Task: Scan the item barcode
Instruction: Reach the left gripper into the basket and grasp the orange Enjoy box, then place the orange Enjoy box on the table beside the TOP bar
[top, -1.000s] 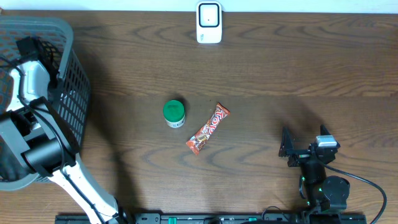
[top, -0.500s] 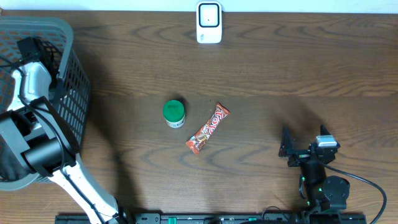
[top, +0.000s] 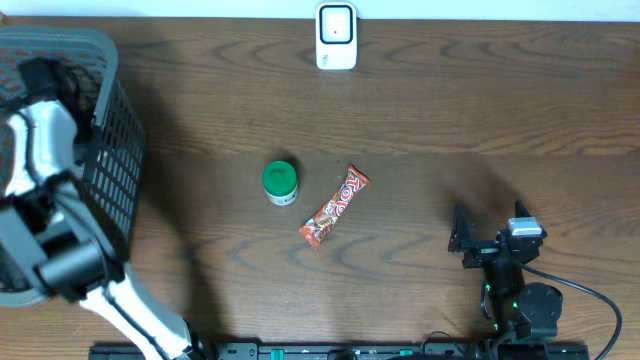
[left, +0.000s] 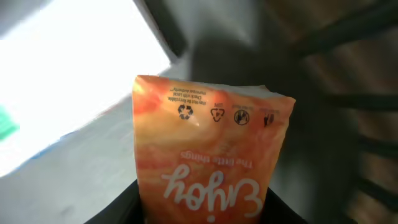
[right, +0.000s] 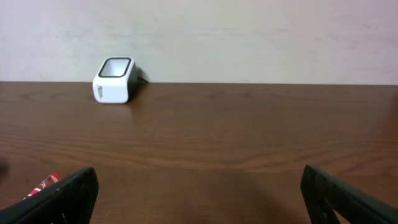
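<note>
My left gripper (left: 202, 210) is holding the orange pouch (left: 211, 143) inside the basket (top: 125, 150). My right gripper (right: 199, 190) stands wide apart.

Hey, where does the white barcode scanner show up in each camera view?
Overhead: the white scanner stands at top centre, at the far edge of the table.
Left wrist: not in it; an orange packet fills the view.
Right wrist: upper left, again at the table's far edge.
Shared landmark: the red candy bar, mid-table in the overhead view, peeks in at the bottom left of the right wrist view.
</note>
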